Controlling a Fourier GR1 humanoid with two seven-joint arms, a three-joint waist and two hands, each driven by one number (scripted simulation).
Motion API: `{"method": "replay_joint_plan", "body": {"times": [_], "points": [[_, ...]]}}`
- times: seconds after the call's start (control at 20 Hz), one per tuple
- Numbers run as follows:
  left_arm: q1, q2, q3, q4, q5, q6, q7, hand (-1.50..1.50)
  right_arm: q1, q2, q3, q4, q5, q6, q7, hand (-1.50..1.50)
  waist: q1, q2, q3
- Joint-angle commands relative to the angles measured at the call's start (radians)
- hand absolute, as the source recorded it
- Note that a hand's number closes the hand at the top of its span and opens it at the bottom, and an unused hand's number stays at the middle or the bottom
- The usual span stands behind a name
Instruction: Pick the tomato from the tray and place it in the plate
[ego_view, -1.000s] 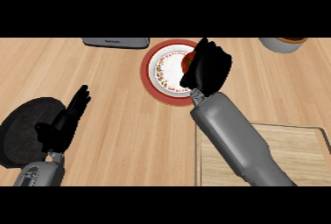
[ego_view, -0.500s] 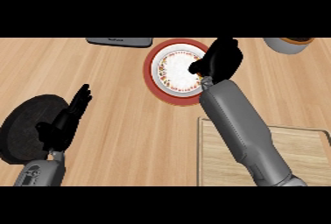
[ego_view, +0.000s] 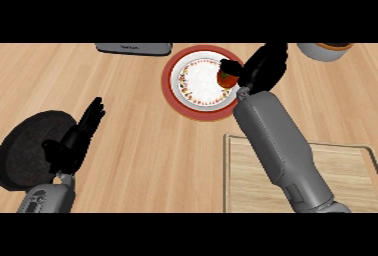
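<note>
**Tomato over the plate, right hand opening**

The tomato (ego_view: 227, 78) sits in the upper middle of the frame, over the right part of the plate (ego_view: 193, 102), a white dish with a red rim. The right hand (ego_view: 260, 67) has its black fingers (ego_view: 232, 65) opened away from the tomato, up and to the right, with only the thumb over its top. Whether the tomato already touches the plate cannot be told. It looks roughly round, so no long axis matters; what counts is that it lies just left of the palm, inside the rim. The likely next move is to draw the opened hand back from the plate. The wooden tray (ego_view: 347, 165) lies at lower right under the right forearm, well apart from the plate. The left hand (ego_view: 74, 142) rests at lower left, fingers straight, beside a dark round disc (ego_view: 26, 150) on the tabletop (ego_view: 140, 150)
</note>
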Motion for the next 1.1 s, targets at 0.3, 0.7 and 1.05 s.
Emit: {"method": "replay_joint_plan", "body": {"times": [0.3,0.7,1.05], "points": [[0.015,0.015,0.037,0.02,0.004,0.012,0.006,0.0,0.235,0.007,0.166,-0.155,-0.107,-0.496,0.093,-1.5,-0.062,-0.02,-0.001],[0.071,0.03,0.069,-0.069,0.036,-0.005,0.045,0.0,0.627,0.007,0.378,-0.432,-0.069,-0.523,-0.041,-1.5,-0.088,-0.023,-0.001],[0.046,0.002,0.084,0.004,-0.001,-0.016,-0.022,0.0,0.774,-0.059,0.442,-0.562,-0.166,-0.473,-0.143,-1.5,-0.087,-0.02,-0.001]]}}
